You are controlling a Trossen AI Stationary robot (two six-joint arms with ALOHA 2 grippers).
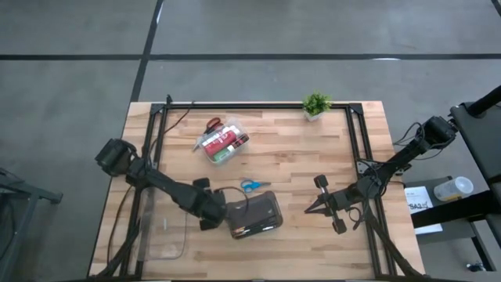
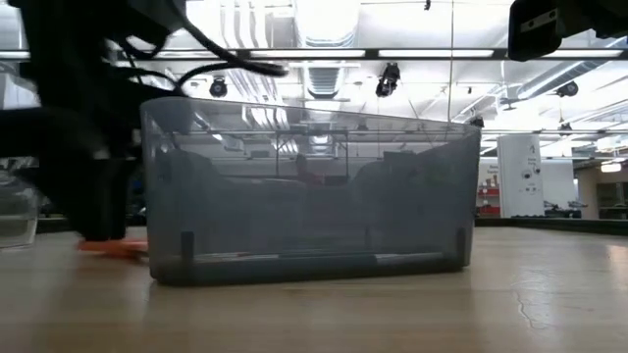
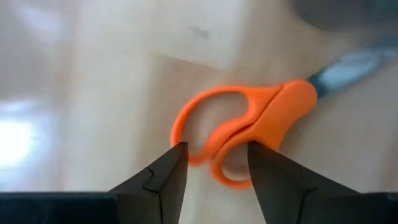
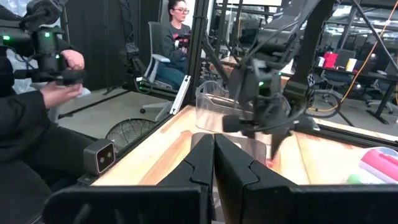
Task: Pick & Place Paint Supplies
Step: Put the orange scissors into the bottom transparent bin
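Observation:
Orange-handled scissors (image 3: pixel 249 127) lie flat on the table, left of the dark grey case (image 1: pixel 255 213); in the low view they show as an orange strip (image 2: pixel 113 247). My left gripper (image 3: pixel 214 168) points down over them, open, one finger on each side of the handle loops. Blue-handled scissors (image 1: pixel 250 186) lie beyond the case. Red, white and green tubes sit in a clear box (image 1: pixel 224 142), with red-handled scissors (image 1: pixel 213 124) at its far side. Thin items lie in the case's near part (image 1: pixel 254 229). My right gripper (image 1: pixel 317 206) is shut, right of the case. My left gripper comes from above, its fingers (image 3: pixel 168 171) standing either side of the orange scissors' handle loops (image 3: pixel 217 149). The scissors lie flat on the wood. I cannot tell whether the fingers touch the loops.
A small potted plant (image 1: pixel 316 103) stands at the far edge. A clear plastic box (image 1: pixel 164 227) sits near the left front corner. The dark frame rails (image 1: pixel 356 149) run along the table's sides. People (image 4: pixel 37 93) are beyond the table's left side.

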